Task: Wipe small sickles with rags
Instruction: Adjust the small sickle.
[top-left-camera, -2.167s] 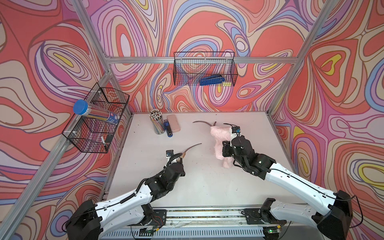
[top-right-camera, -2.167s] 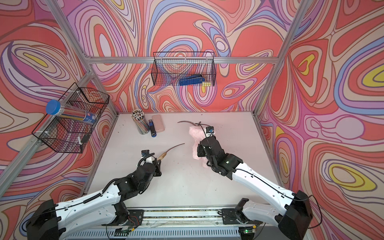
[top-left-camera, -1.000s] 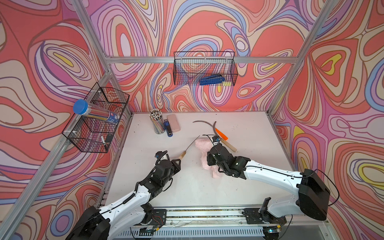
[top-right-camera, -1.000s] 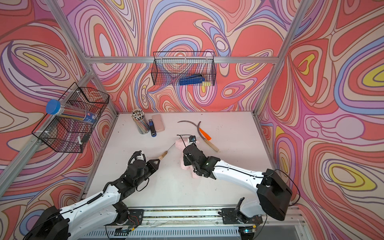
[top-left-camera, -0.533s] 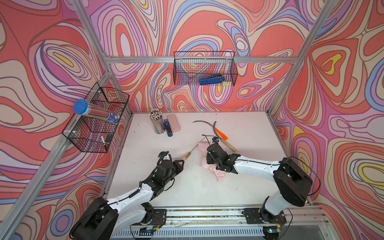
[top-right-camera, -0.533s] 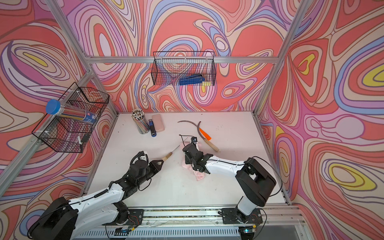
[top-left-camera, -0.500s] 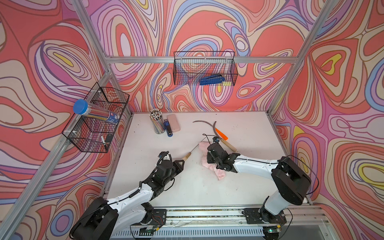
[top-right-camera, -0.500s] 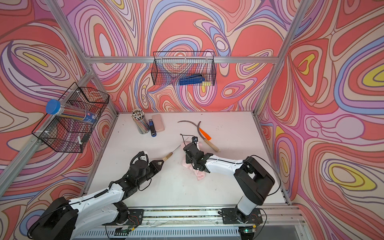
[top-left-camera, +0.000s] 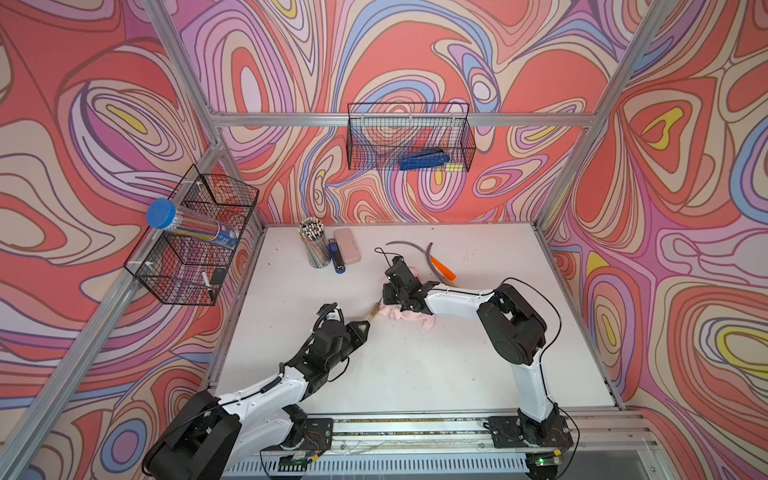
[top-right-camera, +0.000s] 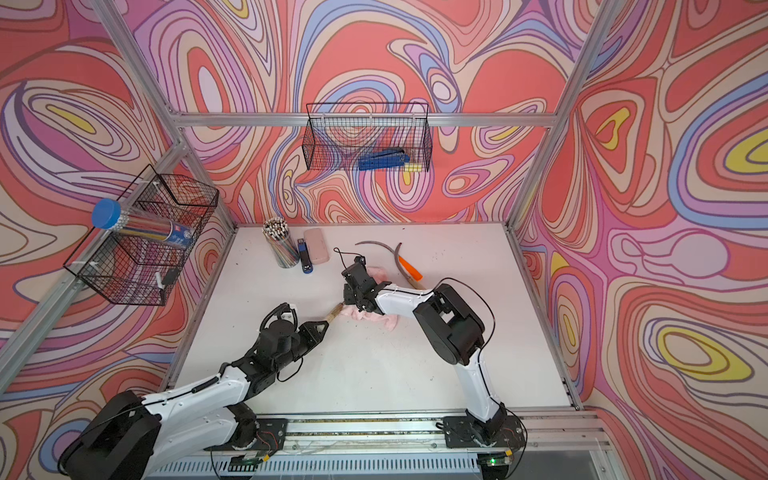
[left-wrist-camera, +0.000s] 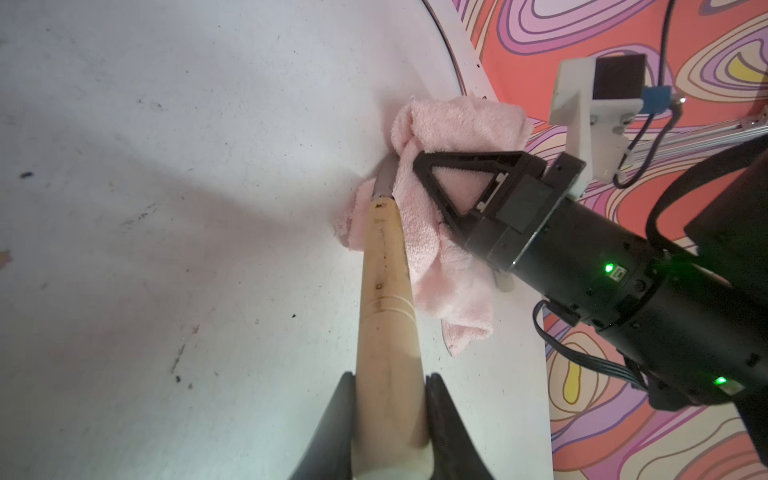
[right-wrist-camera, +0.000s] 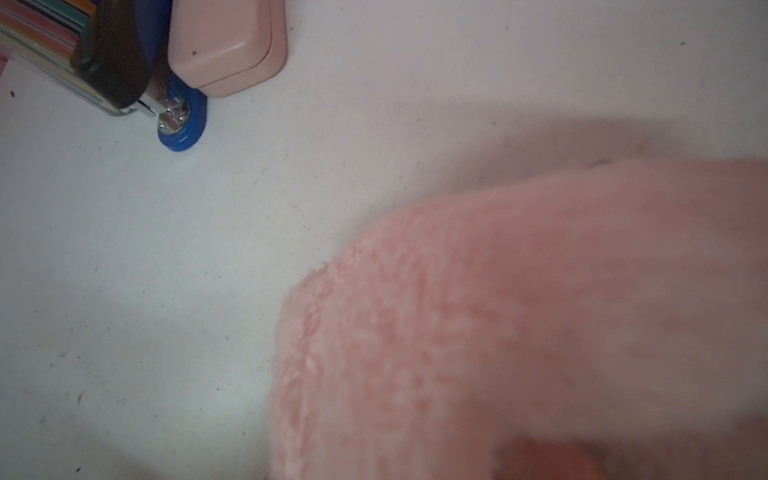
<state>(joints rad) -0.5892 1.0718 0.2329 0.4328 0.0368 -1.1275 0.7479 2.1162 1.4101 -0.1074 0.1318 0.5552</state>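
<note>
My left gripper is shut on the pale wooden handle of a small sickle, held low over the table in both top views. The pink fluffy rag is bunched over its blade, and only a short grey stub shows by the handle. My right gripper is shut on the rag, pressing it onto the blade; the rag fills the lower right of the right wrist view and hides the jaws. Two more sickles lie behind, one with an orange handle, one with a wooden handle partly behind my right arm.
At the back left of the table stand a cup of pencils, a blue stapler and a smooth pink case. Wire baskets hang on the left wall and the back wall.
My right gripper has slid the rag along the blade toward the handle and my left gripper. The blade, bare a second ago, is now covered. My left grip is unchanged.
</note>
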